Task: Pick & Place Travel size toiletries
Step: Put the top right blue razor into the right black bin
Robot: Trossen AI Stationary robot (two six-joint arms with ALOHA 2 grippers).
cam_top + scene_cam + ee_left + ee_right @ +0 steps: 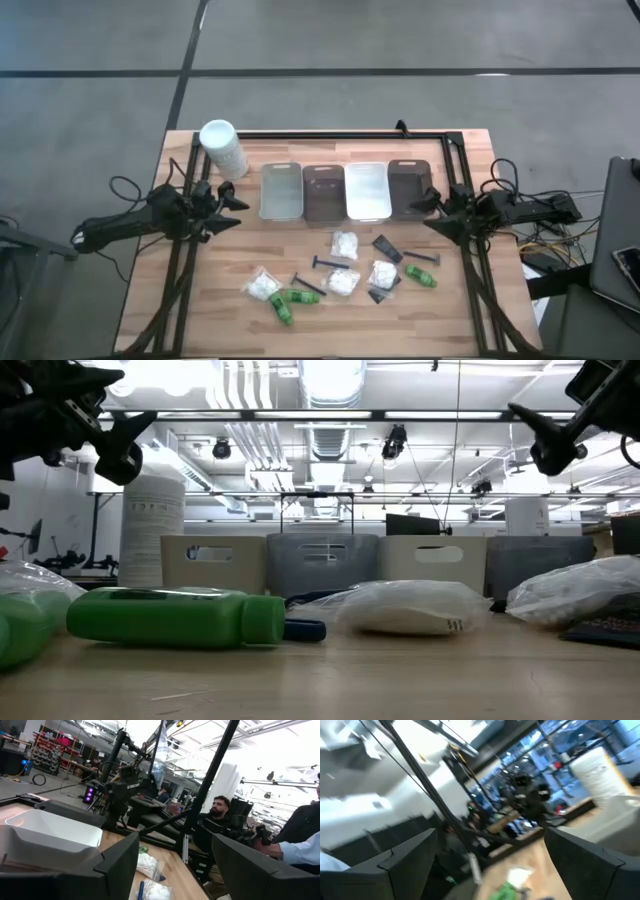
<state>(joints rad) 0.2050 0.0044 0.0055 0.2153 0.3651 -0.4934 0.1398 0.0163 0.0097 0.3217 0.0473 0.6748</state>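
4 trays (281, 190), 1 white container (223, 148), 3 green bottles (283, 306), 4 puff packets (345, 245) (dark sticks, black pieces too small to count).

Bright ceiling lights (330, 380) flooded the room evenly, and the table (220, 320) beneath them showed only faint, soft shadows. Around those lights the low view glared white. The right wrist view was smeared with motion blur.
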